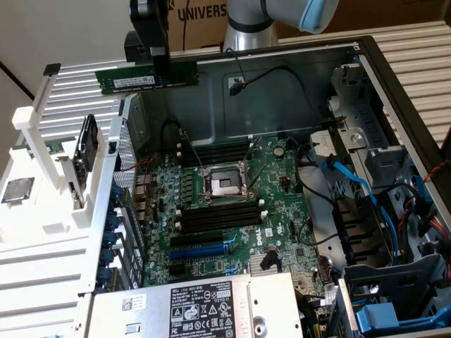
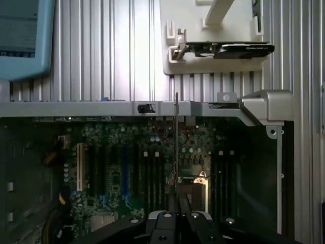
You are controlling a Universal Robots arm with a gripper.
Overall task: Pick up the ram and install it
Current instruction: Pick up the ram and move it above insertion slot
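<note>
The ram (image 1: 127, 81), in the gripper (image 1: 161, 69), hangs above the motherboard (image 1: 282, 176) inside the case (image 1: 282, 95).

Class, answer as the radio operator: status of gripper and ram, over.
Gripper shut on the ram. Ram held level above the motherboard, not in a slot. Nothing seen between ram and the black slots.

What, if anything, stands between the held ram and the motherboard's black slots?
Nothing visible does. The ram, shut in the gripper, hangs above the open case, and the black slots by the processor socket lie uncovered.
</note>
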